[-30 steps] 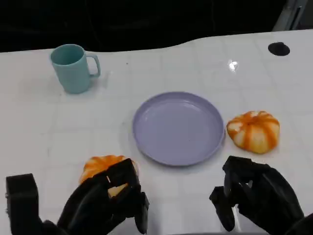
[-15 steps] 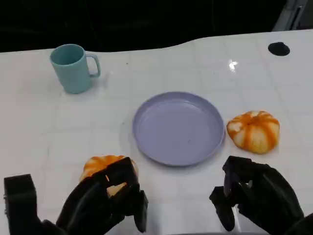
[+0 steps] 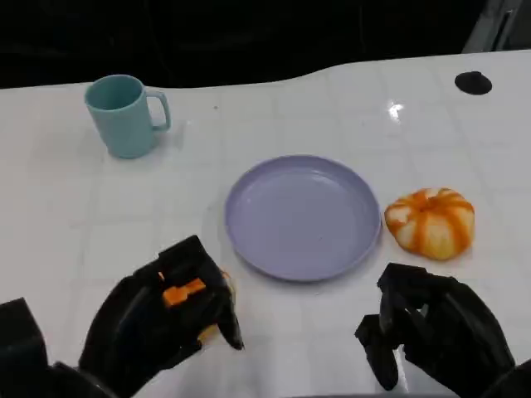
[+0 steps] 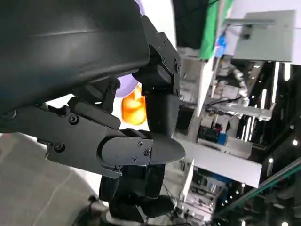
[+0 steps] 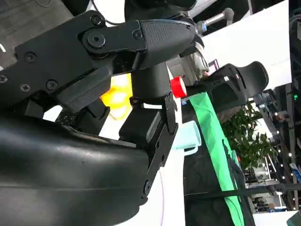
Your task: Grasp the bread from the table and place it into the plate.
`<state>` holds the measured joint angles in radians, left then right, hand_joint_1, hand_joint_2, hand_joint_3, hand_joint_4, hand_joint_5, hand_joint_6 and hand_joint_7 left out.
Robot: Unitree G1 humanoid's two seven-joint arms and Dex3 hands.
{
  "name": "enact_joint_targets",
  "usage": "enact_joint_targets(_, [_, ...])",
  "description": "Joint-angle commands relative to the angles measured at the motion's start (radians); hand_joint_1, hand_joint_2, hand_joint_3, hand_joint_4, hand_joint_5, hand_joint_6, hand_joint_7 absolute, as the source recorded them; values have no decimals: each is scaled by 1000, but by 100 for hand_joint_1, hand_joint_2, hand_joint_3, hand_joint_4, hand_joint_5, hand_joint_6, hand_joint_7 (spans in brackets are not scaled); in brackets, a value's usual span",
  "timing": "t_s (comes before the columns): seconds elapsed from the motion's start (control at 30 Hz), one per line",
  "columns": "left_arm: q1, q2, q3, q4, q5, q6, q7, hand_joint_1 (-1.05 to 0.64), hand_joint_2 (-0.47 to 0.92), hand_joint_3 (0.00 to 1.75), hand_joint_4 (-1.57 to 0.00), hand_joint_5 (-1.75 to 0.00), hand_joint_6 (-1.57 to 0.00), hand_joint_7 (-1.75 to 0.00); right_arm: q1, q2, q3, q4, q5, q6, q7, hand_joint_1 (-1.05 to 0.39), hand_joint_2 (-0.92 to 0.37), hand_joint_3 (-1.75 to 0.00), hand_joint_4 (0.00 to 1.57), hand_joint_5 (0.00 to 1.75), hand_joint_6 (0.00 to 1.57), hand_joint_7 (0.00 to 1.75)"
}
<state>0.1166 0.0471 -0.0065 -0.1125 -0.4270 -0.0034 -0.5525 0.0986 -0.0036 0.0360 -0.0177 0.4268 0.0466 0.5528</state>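
Two orange-and-white bread pieces on the white bench (image 3: 66, 224). First bread (image 3: 214, 330): near the front edge, left of the plate, now almost wholly covered by the left hand (image 3: 162, 319); a sliver of orange shows by the fingers. Half a second ago its top showed plainly beyond the fingers; the left hand has since moved forward and over it. Whether it is gripped or merely covered cannot be told. Second bread (image 3: 430, 221): on the bench just beside the plate's right rim, unchanged. Plate (image 3: 303, 217): lilac, round, mid-bench, nothing on it, unmoved. Mug (image 3: 124, 115): teal, upright, far left, handle to the right, unmoved. Right hand (image 3: 431, 332): low at the front right, fingers curled in, nothing held, same place as before.
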Motion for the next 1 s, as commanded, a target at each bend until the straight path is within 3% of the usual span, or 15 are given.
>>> enact_joint_targets(0.03, [-38, 48, 13, 9, 123, -144, 19, -68, 92, 33, -45, -148, -43, -87, -3, -8, -11, 6, 5, -10, 4, -95, -75, -47, 118, 168, 102, 153])
enact_joint_targets(0.13, [-51, 90, 16, 13, 272, -260, 72, -77, 92, 35, -40, -127, -38, -64, -4, -8, -11, 8, 7, -10, 7, -94, -74, -48, 118, 168, 102, 152])
enact_joint_targets(0.27, [-58, 134, 30, 10, 372, -335, 120, -72, 92, 17, -34, -98, -37, -33, -4, -9, -11, 9, 4, -13, 8, -94, -74, -49, 118, 168, 102, 153])
enact_joint_targets(0.5, [-34, 226, 20, -101, 604, -309, 193, -68, 92, 9, -23, -89, -33, -21, -1, -10, -11, 1, 8, -3, 6, -95, -73, -50, 118, 168, 102, 153])
enact_joint_targets(0.57, [-20, 279, 18, -179, 731, -254, 190, -69, 92, 10, -21, -71, -30, -11, -1, -11, -11, 2, 7, -5, 9, -95, -72, -50, 119, 167, 103, 152])
enact_joint_targets(0.7, [-15, 349, -15, -250, 965, -211, 212, -74, 92, 11, -23, -54, -31, -4, 1, -15, -8, -3, -1, -9, 6, -95, -73, -51, 119, 167, 103, 153])
enact_joint_targets(1.0, [-35, 395, -114, -262, 1302, -135, 227, -79, 92, 4, -26, -41, -31, 0, 1, -7, -7, -2, 1, -1, -3, -94, -73, -50, 120, 165, 102, 150])
